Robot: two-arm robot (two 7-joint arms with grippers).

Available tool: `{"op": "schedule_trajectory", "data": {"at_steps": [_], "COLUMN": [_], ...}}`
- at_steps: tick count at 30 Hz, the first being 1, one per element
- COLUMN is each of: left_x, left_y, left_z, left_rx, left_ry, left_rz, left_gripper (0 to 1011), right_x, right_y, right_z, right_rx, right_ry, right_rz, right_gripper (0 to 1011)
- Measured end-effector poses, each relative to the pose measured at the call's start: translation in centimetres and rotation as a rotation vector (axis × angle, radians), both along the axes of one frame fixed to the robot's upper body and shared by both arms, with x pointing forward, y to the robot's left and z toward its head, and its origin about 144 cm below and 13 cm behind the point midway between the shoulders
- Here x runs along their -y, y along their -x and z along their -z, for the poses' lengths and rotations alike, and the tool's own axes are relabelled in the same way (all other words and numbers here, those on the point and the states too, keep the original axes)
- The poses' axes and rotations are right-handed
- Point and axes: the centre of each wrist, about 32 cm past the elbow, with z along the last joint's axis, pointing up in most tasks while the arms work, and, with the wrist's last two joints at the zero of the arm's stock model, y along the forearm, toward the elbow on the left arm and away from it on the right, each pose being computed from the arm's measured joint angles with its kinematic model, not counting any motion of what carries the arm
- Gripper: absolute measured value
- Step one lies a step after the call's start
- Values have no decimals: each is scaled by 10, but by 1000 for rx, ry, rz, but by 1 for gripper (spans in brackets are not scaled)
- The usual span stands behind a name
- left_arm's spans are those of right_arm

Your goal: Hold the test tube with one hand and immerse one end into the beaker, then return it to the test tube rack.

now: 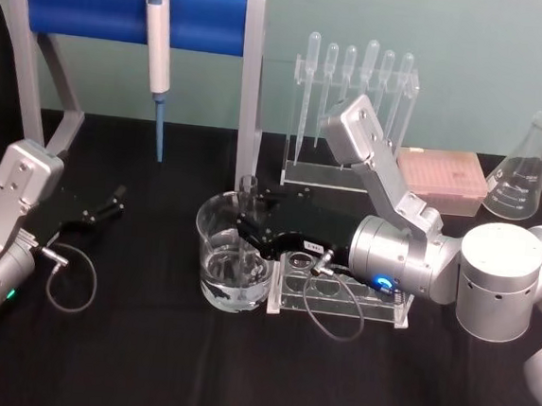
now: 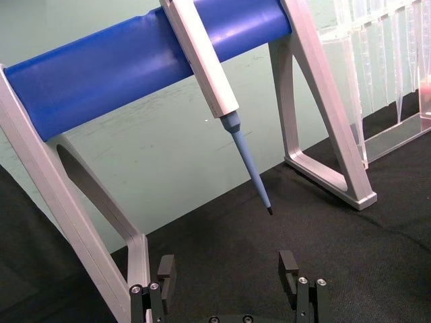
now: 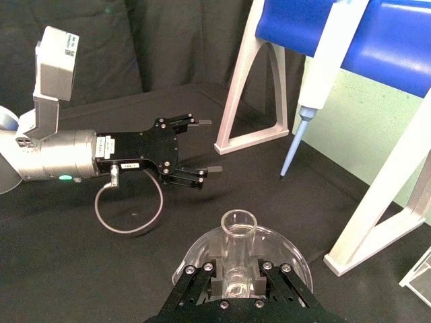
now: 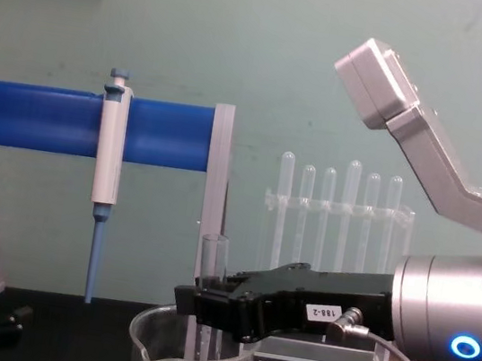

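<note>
The test tube (image 1: pixel 249 193) stands upright over the beaker (image 1: pixel 214 266), which holds clear liquid at the table's middle. My right gripper (image 1: pixel 250 228) reaches in from the right and is shut on the tube's middle. In the chest view the test tube (image 4: pixel 212 262) runs down past the beaker (image 4: pixel 152 349) rim, with the right gripper (image 4: pixel 202 306) clamped on it. In the right wrist view the test tube (image 3: pixel 239 245) sits between the jaws above the beaker (image 3: pixel 201 247). My left gripper (image 1: pixel 111 202) rests open at the left, apart from both; its fingertips (image 2: pixel 166 268) hold nothing.
A clear rack with round holes (image 1: pixel 339 293) lies under my right wrist, touching the beaker's right side. Behind stand a dropper rack (image 1: pixel 356 96), a pink box (image 1: pixel 441 177), a conical flask (image 1: pixel 523 173), and a white-and-blue pipette (image 1: pixel 158 51) on a blue stand (image 1: pixel 89 7).
</note>
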Motion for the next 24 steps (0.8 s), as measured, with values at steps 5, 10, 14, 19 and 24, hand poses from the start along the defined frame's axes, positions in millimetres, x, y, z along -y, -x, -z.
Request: {"op": "schedule_trajectory", "data": {"at_steps": [5, 10, 14, 19, 24], "left_x": [0, 0, 0, 0, 0], "left_y": [0, 0, 0, 0, 0], "left_z": [0, 0, 0, 0, 0], "left_rx": [0, 0, 0, 0, 0], "left_ry": [0, 0, 0, 0, 0], "left_rz": [0, 0, 0, 0, 0], "left_gripper": [1000, 1000, 1000, 1000, 1000], "right_x": [0, 0, 0, 0, -3], "right_y": [0, 0, 0, -1, -2], "right_z": [0, 0, 0, -1, -7], "right_rx": [0, 0, 0, 4, 24], "right_ry": [0, 0, 0, -2, -15], "right_rz": [0, 0, 0, -5, -16], "right_gripper": [227, 226, 226, 227, 226]}}
